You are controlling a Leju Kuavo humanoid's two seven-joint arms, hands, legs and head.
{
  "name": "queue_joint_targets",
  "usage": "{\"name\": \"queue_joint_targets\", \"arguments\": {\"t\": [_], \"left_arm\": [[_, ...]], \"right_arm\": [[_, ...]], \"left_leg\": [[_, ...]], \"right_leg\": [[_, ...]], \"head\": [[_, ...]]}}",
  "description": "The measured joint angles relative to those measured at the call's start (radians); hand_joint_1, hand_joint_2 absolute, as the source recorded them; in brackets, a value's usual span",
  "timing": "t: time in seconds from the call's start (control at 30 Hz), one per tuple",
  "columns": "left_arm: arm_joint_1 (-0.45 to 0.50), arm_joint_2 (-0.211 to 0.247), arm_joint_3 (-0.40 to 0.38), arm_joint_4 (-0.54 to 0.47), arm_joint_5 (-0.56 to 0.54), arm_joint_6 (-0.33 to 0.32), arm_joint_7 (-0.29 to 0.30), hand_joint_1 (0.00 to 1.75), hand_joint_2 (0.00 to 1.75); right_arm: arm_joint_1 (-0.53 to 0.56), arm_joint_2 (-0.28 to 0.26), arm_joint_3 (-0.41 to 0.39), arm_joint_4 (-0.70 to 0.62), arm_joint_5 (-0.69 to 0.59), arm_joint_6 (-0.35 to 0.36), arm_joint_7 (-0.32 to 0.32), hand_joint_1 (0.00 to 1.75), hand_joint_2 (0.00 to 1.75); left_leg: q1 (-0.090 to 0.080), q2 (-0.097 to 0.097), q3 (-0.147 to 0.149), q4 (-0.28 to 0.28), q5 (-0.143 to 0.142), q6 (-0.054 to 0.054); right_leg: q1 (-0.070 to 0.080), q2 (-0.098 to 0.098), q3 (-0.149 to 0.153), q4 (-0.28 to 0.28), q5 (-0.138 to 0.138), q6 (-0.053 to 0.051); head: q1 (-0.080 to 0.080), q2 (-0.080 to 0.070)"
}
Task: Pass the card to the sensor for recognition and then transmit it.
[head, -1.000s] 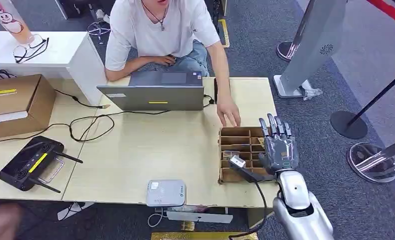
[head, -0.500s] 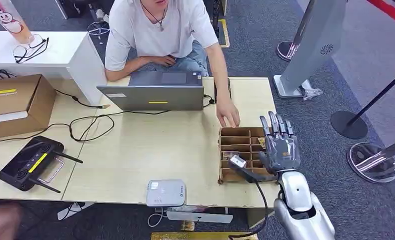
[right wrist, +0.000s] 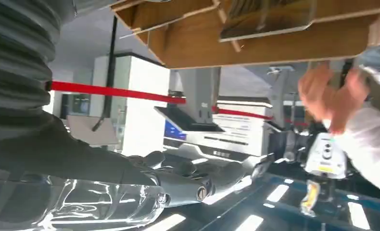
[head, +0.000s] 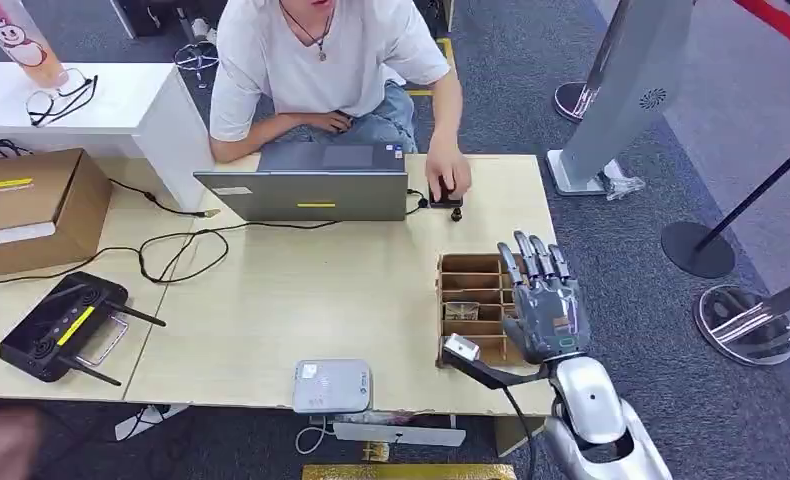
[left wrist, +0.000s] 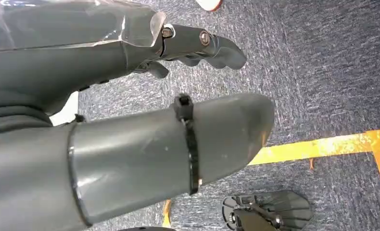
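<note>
Head view: bright, even overhead light; table (head: 301, 290) evenly lit, shadows short and soft; sharp throughout, slight bending at the edges. Left wrist view: dimmer, thumb (left wrist: 145, 159) large and soft-focused, carpet (left wrist: 323, 72) sharp. Right wrist view: motion blur on the person's hand (right wrist: 332, 96) at 3 o'clock; glare on clear cover (right wrist: 82, 202) at 7 o'clock.

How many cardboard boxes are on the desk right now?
1: a closed brown cardboard box at the desk's far left edge, beside the white counter. The slotted wooden organiser under the right hand is a tray, not counted.
</note>
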Motion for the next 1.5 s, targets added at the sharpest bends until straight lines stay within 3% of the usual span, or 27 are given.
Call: {"name": "queue_joint_targets", "arguments": {"t": [0.5, 1.5], "left_arm": [[-0.002, -0.002, 0.000, 0.000, -0.019, -0.011, -0.010, 0.00, 0.00], [-0.013, -0.002, 0.000, 0.000, -0.028, -0.011, -0.010, 0.00, 0.00]], "right_arm": [[0.007, 0.000, 0.087, -0.010, -0.042, 0.069, -0.027, 0.00, 1.75], [-0.151, 0.001, 0.122, 0.166, -0.065, 0.048, -0.008, 0.00, 1.75]], "left_leg": [[0.000, 0.000, 0.000, 0.000, 0.000, 0.000], [0.000, 0.000, 0.000, 0.000, 0.000, 0.000]], "right_leg": [[0.000, 0.000, 0.000, 0.000, 0.000, 0.000], [0.000, 0.000, 0.001, 0.000, 0.000, 0.000]], "head": [[0.000, 0.000], [0.000, 0.000]]}}
